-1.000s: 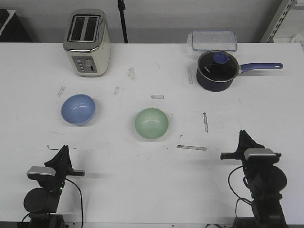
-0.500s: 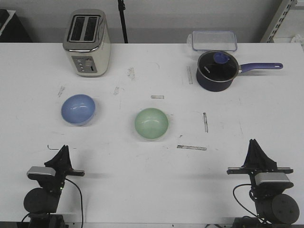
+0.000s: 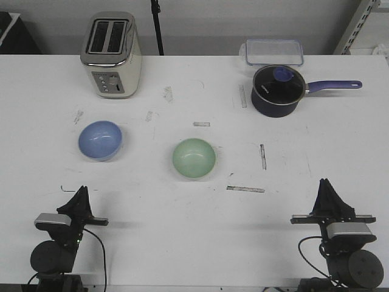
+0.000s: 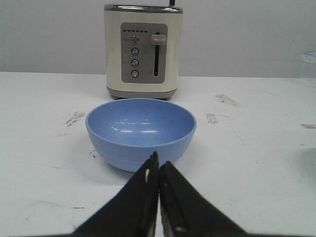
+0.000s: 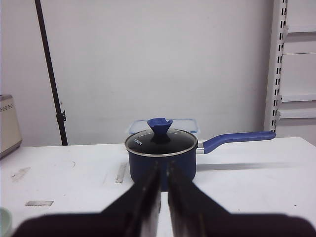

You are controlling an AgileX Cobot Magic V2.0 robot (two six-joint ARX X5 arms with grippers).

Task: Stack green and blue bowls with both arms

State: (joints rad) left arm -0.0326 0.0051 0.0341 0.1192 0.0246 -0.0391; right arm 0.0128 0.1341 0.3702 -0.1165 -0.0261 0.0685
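A glossy, smooth finish is shown by the blue bowl and the green bowl. The toaster is finished in cream enamel with brushed metal trim. The white table is scuffed and matt.

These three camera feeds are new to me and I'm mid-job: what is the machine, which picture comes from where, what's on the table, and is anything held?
The machine is a two-armed robot. The front view looks forward over the white table; its left gripper and right gripper sit at the near edge. The other two pictures come from cameras on each wrist, with the black fingers at the bottom.

On the table: a blue bowl, a green bowl, a cream toaster, a lidded navy saucepan and a clear container behind it.

The left wrist view faces the blue bowl and toaster; the right faces the saucepan. Both pairs of fingers are closed together on nothing. The bowls stand apart, not yet stacked.
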